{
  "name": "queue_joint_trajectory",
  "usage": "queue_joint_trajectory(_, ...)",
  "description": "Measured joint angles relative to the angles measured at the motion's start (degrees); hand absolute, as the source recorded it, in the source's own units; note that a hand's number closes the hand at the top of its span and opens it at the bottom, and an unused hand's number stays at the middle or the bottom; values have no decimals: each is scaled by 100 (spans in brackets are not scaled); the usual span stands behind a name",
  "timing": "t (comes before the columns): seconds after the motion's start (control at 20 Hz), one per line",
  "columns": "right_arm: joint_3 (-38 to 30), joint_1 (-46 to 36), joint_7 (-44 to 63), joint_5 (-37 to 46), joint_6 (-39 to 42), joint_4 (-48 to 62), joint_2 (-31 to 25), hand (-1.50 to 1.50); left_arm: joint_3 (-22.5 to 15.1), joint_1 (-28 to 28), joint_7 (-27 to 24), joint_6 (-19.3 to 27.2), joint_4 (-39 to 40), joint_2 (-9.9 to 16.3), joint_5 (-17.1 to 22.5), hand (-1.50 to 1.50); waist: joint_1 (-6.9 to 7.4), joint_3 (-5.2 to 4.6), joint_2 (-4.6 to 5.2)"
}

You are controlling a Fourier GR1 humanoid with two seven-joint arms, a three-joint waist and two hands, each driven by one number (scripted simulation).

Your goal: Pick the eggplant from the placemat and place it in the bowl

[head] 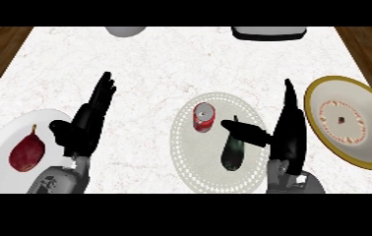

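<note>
A dark eggplant [233, 155] lies on the round white placemat [195, 166], lengthwise, beside a red can [204, 116]. My right hand [288, 127] stands just right of the eggplant with straight fingers pointing up the counter; its thumb [245, 130] reaches across the eggplant's top end. The bowl [341, 119], gold-rimmed with a patterned inside, sits at the right edge, close to that hand. My left hand [88, 119] rests open at the left, fingers up, holding nothing.
A white plate [51, 119] at the lower left carries a red fruit [27, 152]. At the far edge stand a grey round object [125, 31] and a dark-based appliance [267, 33]. Wooden floor shows past both far corners.
</note>
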Motion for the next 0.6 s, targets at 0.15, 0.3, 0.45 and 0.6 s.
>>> queue_joint_trajectory(0.15, -29, -118, 261, -208, 310, 118, 28, -150, -13, 3, -11, -28, 5, -37, -24, 0, 39, 6, 14)
queue_joint_trajectory(0.3, -122, -138, 454, -439, 604, 134, 42, -150, 16, 7, -56, -67, 62, -56, -34, 0, 43, 8, 21)
queue_joint_trajectory(0.45, -93, -82, 540, -624, 792, 163, 47, -150, 63, -34, 23, -99, 11, -46, -39, 0, 54, 11, 20)
queue_joint_trajectory(0.6, 9, 131, 486, -784, 864, 75, 47, -150, 85, -103, 3, -112, 130, -129, -102, 0, 41, 15, 23)
